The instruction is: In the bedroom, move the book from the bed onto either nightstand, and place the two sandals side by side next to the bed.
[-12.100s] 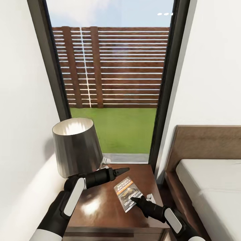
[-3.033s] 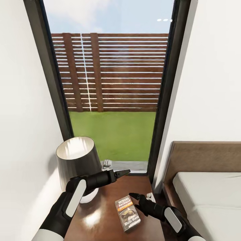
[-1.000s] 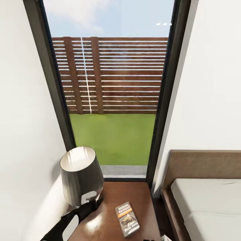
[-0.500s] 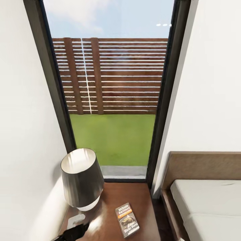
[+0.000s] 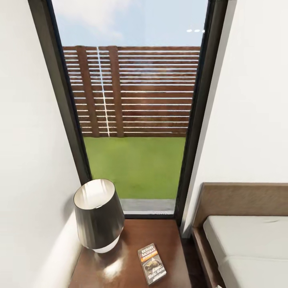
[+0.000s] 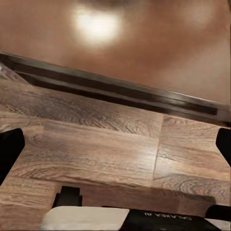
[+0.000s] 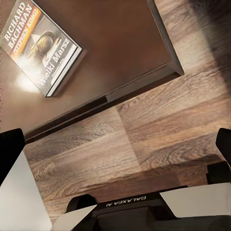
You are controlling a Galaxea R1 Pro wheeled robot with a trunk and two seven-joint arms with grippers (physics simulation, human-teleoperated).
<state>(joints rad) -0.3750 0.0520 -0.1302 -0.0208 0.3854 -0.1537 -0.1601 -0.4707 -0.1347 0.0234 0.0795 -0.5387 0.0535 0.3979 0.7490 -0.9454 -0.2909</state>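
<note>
With both arms now dropped out of the head view, their jaws spread open over plank floor, the thin paperback book [image 5: 152, 263] lies flat at lower centre on the glossy brown nightstand [image 5: 132, 240] surface beside a grey cone-shaded lamp [image 5: 98, 215].

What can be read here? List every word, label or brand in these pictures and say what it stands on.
"RICHARD BACHMAN": top of the small dark grey paperback book lying on the glossy dark-brown wooden nightstand.
"STEPHEN KING": the book's orange band, in brackets.
"Wielki Marsz": white title on the cover.
Smaller print under the title: too blurred to read.
"GALAXEA": upside down on the right arm's black wrist housing.
"GALAXEA": upside down and cut off on the left arm's wrist housing.
</note>
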